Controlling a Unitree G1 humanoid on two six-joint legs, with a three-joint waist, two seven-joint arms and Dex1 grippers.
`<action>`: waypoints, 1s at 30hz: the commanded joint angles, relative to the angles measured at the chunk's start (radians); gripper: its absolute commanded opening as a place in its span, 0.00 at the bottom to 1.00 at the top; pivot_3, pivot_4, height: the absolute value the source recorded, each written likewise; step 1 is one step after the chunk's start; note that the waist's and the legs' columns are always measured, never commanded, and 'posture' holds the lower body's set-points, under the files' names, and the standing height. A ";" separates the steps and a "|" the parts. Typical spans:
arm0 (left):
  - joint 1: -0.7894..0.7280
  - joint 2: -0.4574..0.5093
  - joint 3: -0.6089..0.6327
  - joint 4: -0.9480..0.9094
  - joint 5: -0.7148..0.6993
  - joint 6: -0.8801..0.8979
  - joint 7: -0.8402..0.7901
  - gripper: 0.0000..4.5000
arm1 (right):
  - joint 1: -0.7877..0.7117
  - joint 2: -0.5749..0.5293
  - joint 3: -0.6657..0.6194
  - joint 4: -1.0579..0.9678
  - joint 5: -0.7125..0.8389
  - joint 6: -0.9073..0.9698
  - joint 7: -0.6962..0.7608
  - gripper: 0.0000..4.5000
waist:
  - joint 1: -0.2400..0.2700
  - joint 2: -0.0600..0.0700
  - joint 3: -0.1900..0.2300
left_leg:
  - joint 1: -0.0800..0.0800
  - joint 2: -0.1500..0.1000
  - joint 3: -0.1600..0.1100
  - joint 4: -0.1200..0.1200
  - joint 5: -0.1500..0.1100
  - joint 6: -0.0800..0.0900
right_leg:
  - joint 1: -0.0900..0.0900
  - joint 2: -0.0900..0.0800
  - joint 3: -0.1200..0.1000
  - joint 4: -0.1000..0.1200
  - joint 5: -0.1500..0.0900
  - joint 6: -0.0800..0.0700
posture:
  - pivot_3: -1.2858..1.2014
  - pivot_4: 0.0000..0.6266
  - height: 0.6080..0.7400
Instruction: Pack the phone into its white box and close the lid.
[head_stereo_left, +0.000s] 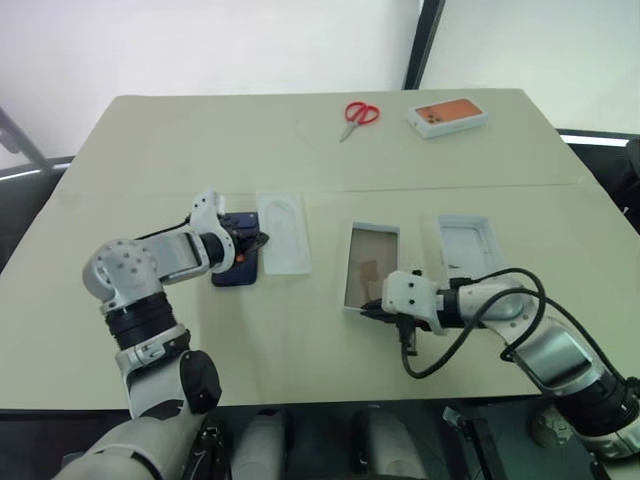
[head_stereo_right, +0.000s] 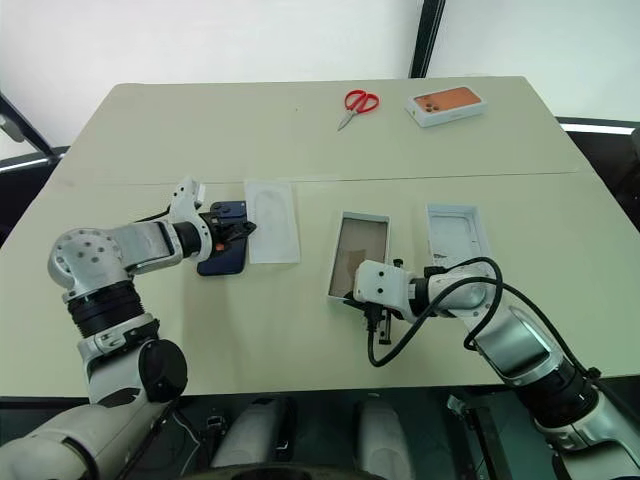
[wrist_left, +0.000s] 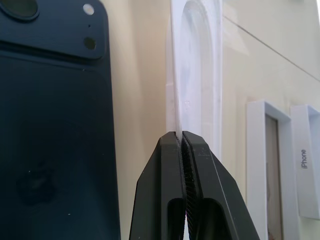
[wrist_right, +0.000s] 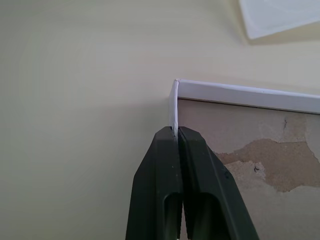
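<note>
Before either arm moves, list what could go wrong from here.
1. The right gripper pinches only the thin end wall of the white box near a corner; pulling may bend the cardboard or slip off.
2. The left gripper is shut on the edge of the white insert, not the phone beside it; dragging the insert could nudge the phone.
</note>
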 joint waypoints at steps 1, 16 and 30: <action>0.004 0.032 0.000 -0.040 -0.071 0.008 -0.021 0.00 | -0.028 0.039 0.009 -0.047 0.006 -0.040 0.015 0.03 | 0.000 0.000 0.000 | 0.000 0.000 0.000 0.000 0.000 0.000 | 0.000 0.000 0.000 0.000 0.000 0.000 | 0.52 0.24 1.00; -0.001 0.077 0.005 -0.015 -0.150 0.008 0.003 0.00 | -0.136 0.193 0.135 0.103 -0.149 -0.117 0.008 0.03 | -0.001 0.000 0.000 | 0.000 0.000 0.000 0.000 0.000 -0.001 | 0.000 0.000 0.000 0.000 0.000 0.000 | 0.52 0.24 1.00; -0.029 0.099 0.061 0.023 -0.277 0.008 0.063 0.00 | -0.106 0.160 -0.080 -0.019 0.059 0.033 0.046 0.85 | 0.001 0.000 0.000 | 0.000 0.000 -0.001 0.000 0.000 -0.001 | -0.001 0.000 0.000 0.000 0.000 0.000 | 0.52 0.24 1.00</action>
